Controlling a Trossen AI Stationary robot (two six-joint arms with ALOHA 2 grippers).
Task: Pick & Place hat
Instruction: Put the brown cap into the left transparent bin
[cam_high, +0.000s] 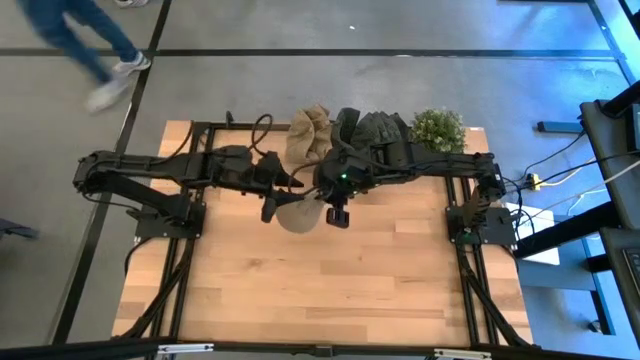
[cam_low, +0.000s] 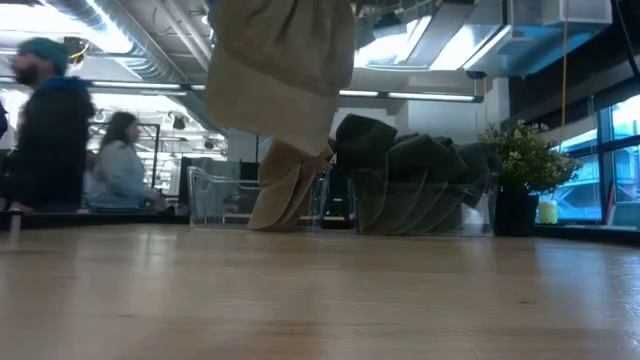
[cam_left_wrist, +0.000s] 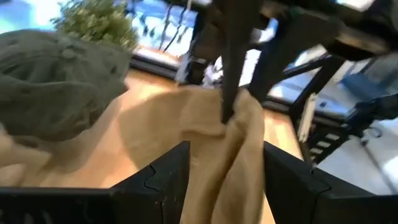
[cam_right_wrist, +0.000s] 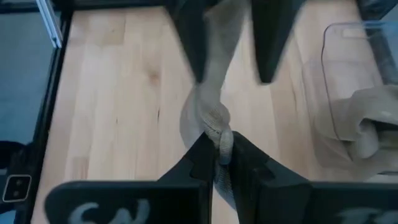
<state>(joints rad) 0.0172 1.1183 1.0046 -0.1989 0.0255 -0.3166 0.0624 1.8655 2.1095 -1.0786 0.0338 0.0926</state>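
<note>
Two arms met over the middle of the wooden bench (cam_high: 330, 280), with a tan hat (cam_high: 297, 214) hanging between them, clear of the wood. The right gripper (cam_right_wrist: 217, 151) had its fingers clenched on a bunched fold of the hat's cloth, which twisted just above the pinch. The left gripper (cam_left_wrist: 225, 167) sat just beside it, fingers spread to either side of the hanging cloth; I could not tell whether they touched it. From bench height, the hat (cam_low: 282, 75) showed as a broad pale drape, high above the surface. Along the far edge stood clear bins: one held a stack of tan hats (cam_high: 309, 133), the next a stack of dark green hats (cam_high: 380, 130). A small potted plant (cam_high: 438, 128) stood at the right end of that row. On the floor beyond the bench, a person in jeans and pale shoes (cam_high: 85, 45) was mid-stride. Across the room, other people (cam_low: 120, 165) were visible behind the bench.
</note>
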